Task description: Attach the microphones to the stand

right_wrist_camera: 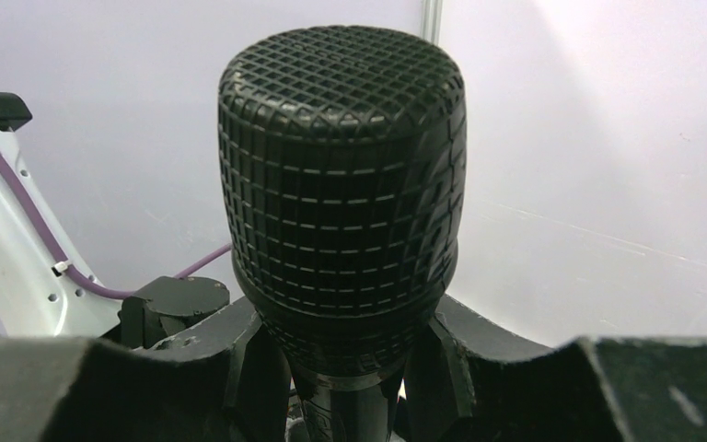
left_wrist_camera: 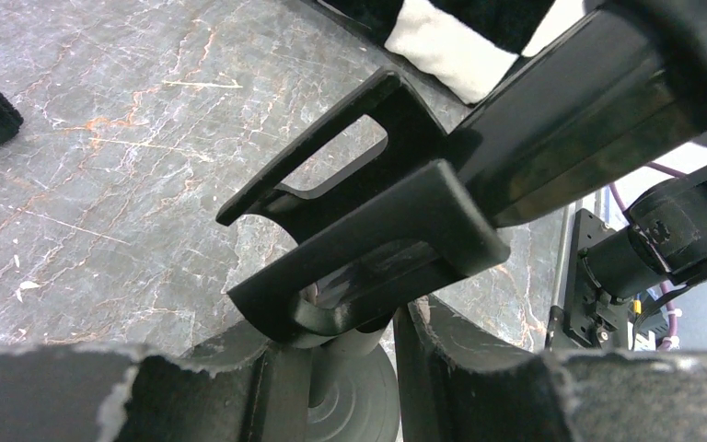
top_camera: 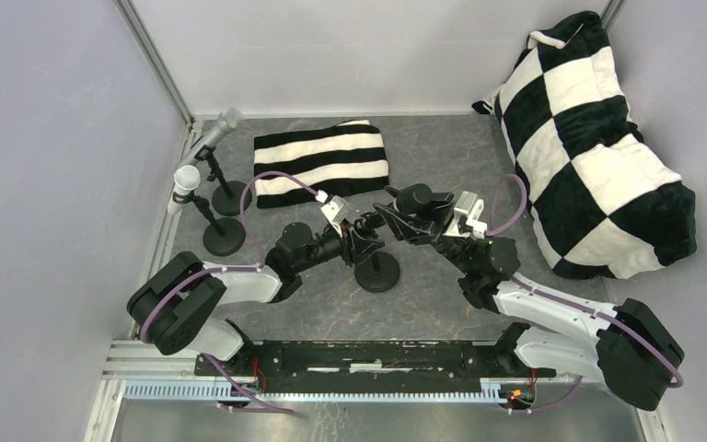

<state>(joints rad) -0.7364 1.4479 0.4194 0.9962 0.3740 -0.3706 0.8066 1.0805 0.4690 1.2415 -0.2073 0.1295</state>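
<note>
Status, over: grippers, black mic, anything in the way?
Left gripper shut on the stand. Right gripper shut on black microphone, tail at the clip. Nothing blocking seen; striped cloth lies apart behind.

The silver-grey microphone (top_camera: 219, 129) sits tilted in the clip of a black round-based stand (top_camera: 231, 197) at the far left. The white microphone (top_camera: 182, 183) is clipped the same way on the second stand (top_camera: 224, 236), just in front. The black microphone (top_camera: 414, 203), with a gridded mesh head, slants above the table centre. Its tail end meets the clip (left_wrist_camera: 368, 249) of the third stand (top_camera: 377, 273).
</note>
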